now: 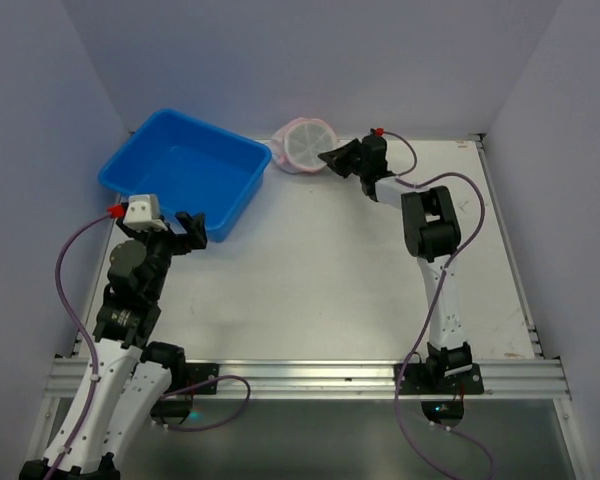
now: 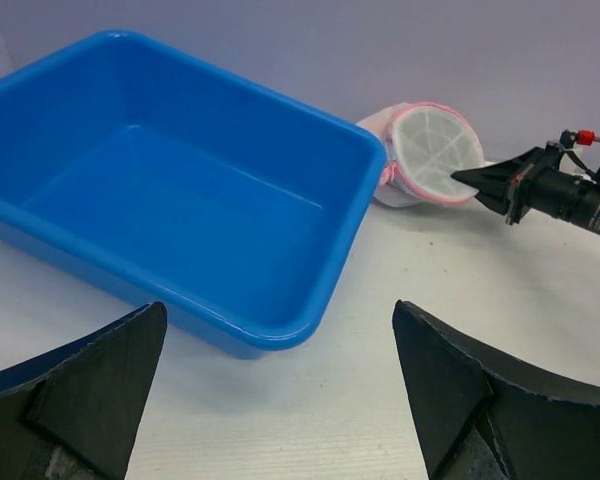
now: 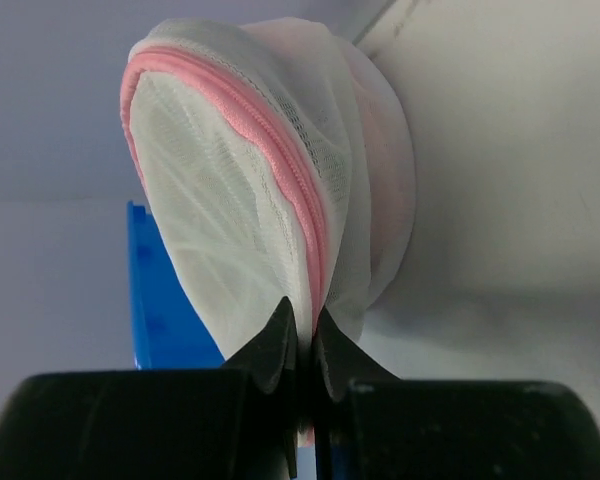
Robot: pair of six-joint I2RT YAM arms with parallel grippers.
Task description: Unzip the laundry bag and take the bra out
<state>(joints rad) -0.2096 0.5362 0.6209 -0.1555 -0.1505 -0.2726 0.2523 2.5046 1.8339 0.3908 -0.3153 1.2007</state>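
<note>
Right pincer (image 3: 302, 340): fingers pressed together, clamped on the pink zip rim of the small round white mesh laundry bag (image 3: 230, 200). The bag is tipped up on edge on the white table (image 1: 310, 270), directly ahead. Pale pink fabric bra (image 3: 385, 170) shows through the mesh. Left pincer (image 2: 280, 305): fingers wide apart, holding nothing. Rectangular blue plastic tub (image 2: 180, 200) lies just ahead.

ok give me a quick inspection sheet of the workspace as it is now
surface: white table, no spills seen
job's things: laundry bag at far edge, zip looks closed; bra only a pink tint through mesh
clutter: blue tub, empty
grippers: left gripper jaws open near tub; right gripper jaws shut on laundry bag rim
cables: purple cables along both arms, clear of bag
surroundings: plain walls, nothing else seen
</note>
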